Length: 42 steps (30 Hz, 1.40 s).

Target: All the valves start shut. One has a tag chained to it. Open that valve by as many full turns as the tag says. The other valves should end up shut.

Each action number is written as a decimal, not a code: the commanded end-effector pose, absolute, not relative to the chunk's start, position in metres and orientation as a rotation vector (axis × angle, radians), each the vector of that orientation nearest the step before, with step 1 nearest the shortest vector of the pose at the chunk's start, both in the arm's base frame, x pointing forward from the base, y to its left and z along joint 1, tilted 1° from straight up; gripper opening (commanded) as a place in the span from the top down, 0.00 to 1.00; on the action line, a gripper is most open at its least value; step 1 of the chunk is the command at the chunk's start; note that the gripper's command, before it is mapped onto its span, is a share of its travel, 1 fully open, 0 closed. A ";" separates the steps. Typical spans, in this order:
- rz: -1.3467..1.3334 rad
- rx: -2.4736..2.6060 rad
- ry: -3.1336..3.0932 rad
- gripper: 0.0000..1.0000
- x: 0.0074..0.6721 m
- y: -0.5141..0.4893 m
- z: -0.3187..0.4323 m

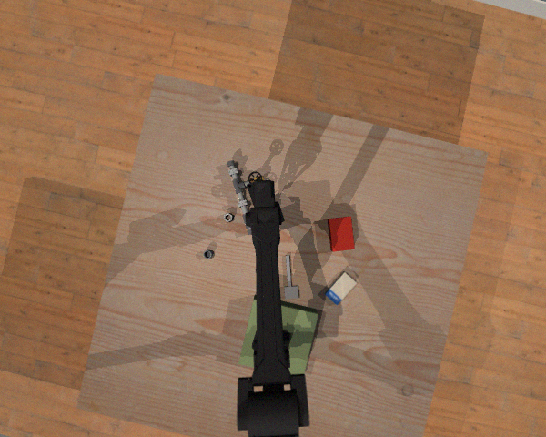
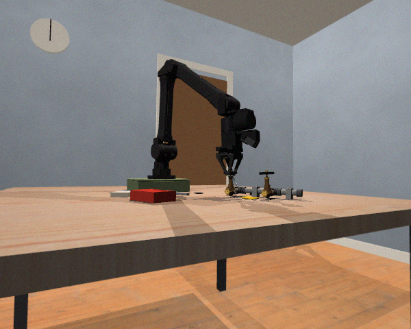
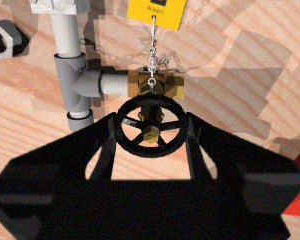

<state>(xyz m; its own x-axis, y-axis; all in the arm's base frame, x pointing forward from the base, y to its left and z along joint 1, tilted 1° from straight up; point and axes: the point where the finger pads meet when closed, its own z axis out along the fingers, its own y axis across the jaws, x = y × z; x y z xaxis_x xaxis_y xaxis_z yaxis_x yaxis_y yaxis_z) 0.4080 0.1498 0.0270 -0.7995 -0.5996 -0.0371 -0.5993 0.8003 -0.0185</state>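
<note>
A grey pipe [image 1: 237, 188] with brass valves lies at the table's middle back. In the wrist view my gripper [image 3: 150, 119] is shut on the black handwheel [image 3: 150, 125] of a brass valve [image 3: 155, 84]. A chain [image 3: 152, 65] runs from this valve to a yellow tag [image 3: 156, 11], only partly in view. In the exterior view my gripper [image 2: 229, 173] points straight down onto this valve [image 2: 229, 189]. A second valve [image 2: 266, 184] with its own handwheel stands free to the right; it also shows from above [image 1: 255, 177]. The tagged valve is hidden under my arm in the top view.
A red block [image 1: 340, 233], a white and blue box [image 1: 340, 287] and a grey tool [image 1: 289, 278] lie right of my arm, a green base pad under my arm. Two nuts [image 1: 228, 217] [image 1: 208, 254] lie left of it. One nut shows in the wrist view [image 3: 5, 39].
</note>
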 end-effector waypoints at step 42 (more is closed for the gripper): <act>-0.050 -2.172 2.181 0.00 0.419 0.152 0.041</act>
<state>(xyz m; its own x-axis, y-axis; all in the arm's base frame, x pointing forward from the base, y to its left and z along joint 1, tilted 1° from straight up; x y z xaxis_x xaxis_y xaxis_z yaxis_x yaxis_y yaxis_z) 0.4060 0.1492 0.0270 -0.0109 -0.9999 -0.0065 -0.9994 0.0111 -0.0331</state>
